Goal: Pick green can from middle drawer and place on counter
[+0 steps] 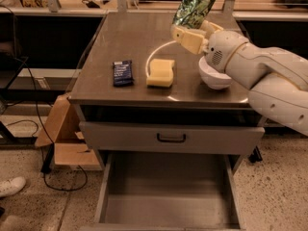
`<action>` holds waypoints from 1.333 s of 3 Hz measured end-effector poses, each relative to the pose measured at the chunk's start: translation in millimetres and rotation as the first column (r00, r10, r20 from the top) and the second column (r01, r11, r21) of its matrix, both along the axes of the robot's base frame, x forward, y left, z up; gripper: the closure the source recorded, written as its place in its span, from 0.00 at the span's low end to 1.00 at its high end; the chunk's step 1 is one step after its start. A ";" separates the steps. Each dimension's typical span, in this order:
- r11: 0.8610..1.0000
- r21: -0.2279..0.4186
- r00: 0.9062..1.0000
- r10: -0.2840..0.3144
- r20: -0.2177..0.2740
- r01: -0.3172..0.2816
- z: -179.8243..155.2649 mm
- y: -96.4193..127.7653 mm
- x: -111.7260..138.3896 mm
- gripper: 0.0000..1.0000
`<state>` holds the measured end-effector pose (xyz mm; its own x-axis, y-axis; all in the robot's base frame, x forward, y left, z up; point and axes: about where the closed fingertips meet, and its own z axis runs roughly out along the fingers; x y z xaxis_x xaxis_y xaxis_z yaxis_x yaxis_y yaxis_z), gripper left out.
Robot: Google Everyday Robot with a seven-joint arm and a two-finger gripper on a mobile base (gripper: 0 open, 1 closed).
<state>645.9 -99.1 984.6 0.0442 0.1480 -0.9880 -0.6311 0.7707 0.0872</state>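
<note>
Up high, green can (195,5) tilted, clamped in gripper (195,29) (over counter (127,37)).

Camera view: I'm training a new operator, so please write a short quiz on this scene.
1. True or false: the can lies in the open drawer.
2. Fill in: between the packet and the bowl lies the ____.
3. The end effector is over: A the counter, B the drawer, C the packet.
Key: 1 false, the end effector grips it, tilted, above the counter. 2 sponge. 3 A.
</note>
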 end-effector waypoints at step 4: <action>0.985 -0.024 0.984 -0.171 0.041 0.172 -28.3 22.2 17.3 1.00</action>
